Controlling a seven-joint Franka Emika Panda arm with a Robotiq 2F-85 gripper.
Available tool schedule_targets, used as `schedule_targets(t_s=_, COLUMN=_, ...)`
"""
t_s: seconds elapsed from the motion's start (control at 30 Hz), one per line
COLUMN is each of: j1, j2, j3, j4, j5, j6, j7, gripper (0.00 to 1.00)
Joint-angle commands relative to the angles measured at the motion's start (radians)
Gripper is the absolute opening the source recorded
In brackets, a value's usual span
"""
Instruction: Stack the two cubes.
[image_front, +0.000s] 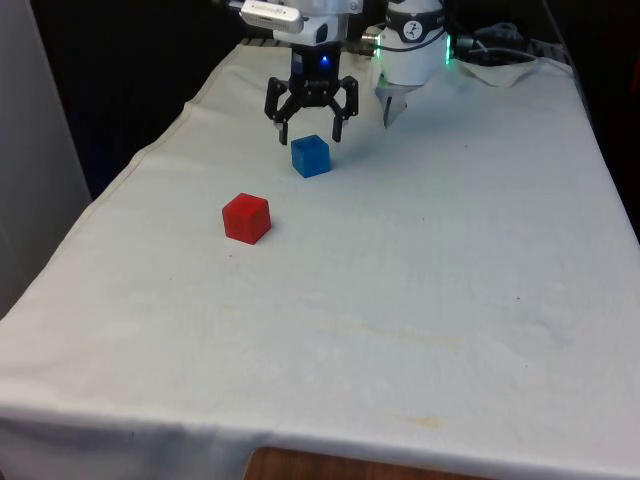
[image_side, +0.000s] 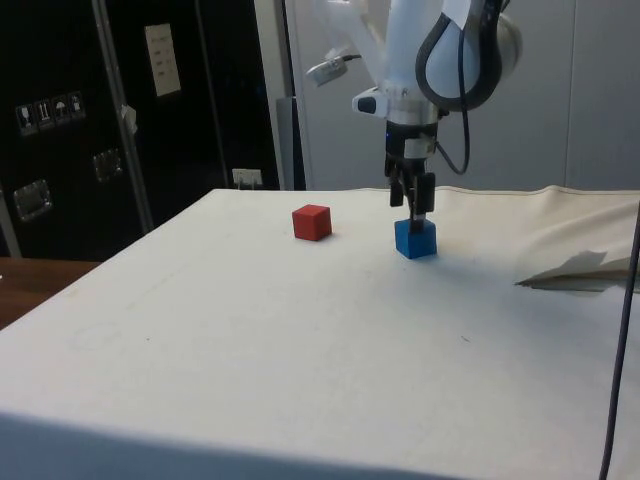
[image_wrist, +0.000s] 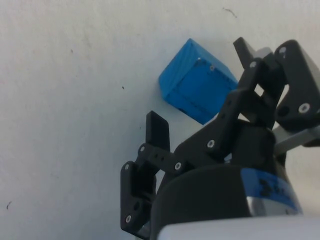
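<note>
Bench (image_front: 430, 300): covered by a white cloth that carries both cubes; the front view takes in its whole length, while the side view adds a loose fold of cloth (image_side: 580, 270) lying on it away from the cubes.
My arm (image_side: 440, 60): white, coming down from above; the side view shows its bend and a black cable looping round it, the front view cuts it off at the wrist.
My hand (image_front: 311, 128): black, pointing down, fingers spread apart and holding nothing; in the front view the tips hang just above and behind the blue cube; in the side view (image_side: 415, 208) one fingertip overlaps the cube's top edge, and I cannot tell from there whether it touches; the wrist view (image_wrist: 200, 90) shows the cube lying in line with the gap between my fingers.
Red cube (image_front: 246, 218): sits on the cloth, apart from the blue one, nearer the front camera and toward the front view's left; in the side view (image_side: 312, 222) it rests clear of my hand.
Blue cube (image_front: 311, 156): on the cloth just below my fingertips; the side view (image_side: 415, 240) shows it flat on the bench; the wrist view (image_wrist: 197, 82) shows it turned at an angle to my fingers.
</note>
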Motion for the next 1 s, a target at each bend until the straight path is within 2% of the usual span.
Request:
schedule_targets(t_s=0.0, j1=-0.012, j2=-0.035, j3=0.034, j4=-0.022, j5=0.043, j6=-0.020, j7=-0.032, gripper=1.00)
schedule_targets(t_s=0.03, j1=-0.012, j2=-0.036, j3=0.036, j4=-0.022, j5=0.045, j6=-0.022, j7=-0.036, gripper=1.00)
schedule_targets(t_s=0.07, j1=0.000, j2=0.000, j3=0.000, j4=0.000, j5=0.000, j6=-0.003, j7=-0.005, gripper=1.00)
schedule_targets(t_s=0.1, j1=-0.012, j2=-0.037, j3=0.037, j4=-0.023, j5=0.046, j6=-0.026, j7=-0.039, gripper=1.00)
schedule_targets(t_s=0.37, j1=-0.013, j2=-0.036, j3=0.045, j4=-0.021, j5=0.063, j6=-0.059, j7=-0.074, gripper=1.00)
schedule_targets(t_s=0.4, j1=0.000, j2=-0.001, j3=0.006, j4=0.001, j5=0.007, j6=-0.041, j7=-0.036, gripper=1.00)
schedule_targets(t_s=0.43, j1=-0.013, j2=-0.036, j3=0.046, j4=-0.021, j5=0.065, j6=-0.063, j7=-0.078, gripper=1.00)
schedule_targets(t_s=0.7, j1=-0.011, j2=-0.031, j3=0.050, j4=-0.012, j5=0.115, j6=-0.101, j7=-0.147, gripper=1.00)
schedule_targets(t_s=0.73, j1=0.001, j2=-0.001, j3=0.018, j4=0.003, j5=0.069, j6=-0.084, j7=-0.115, gripper=1.00)
schedule_targets(t_s=0.77, j1=-0.011, j2=-0.025, j3=0.049, j4=-0.004, j5=0.129, j6=-0.109, j7=-0.165, gripper=1.00)
schedule_targets(t_s=0.97, j1=-0.010, j2=-0.007, j3=0.037, j4=0.012, j5=0.158, j6=-0.120, j7=-0.201, gripper=1.00)
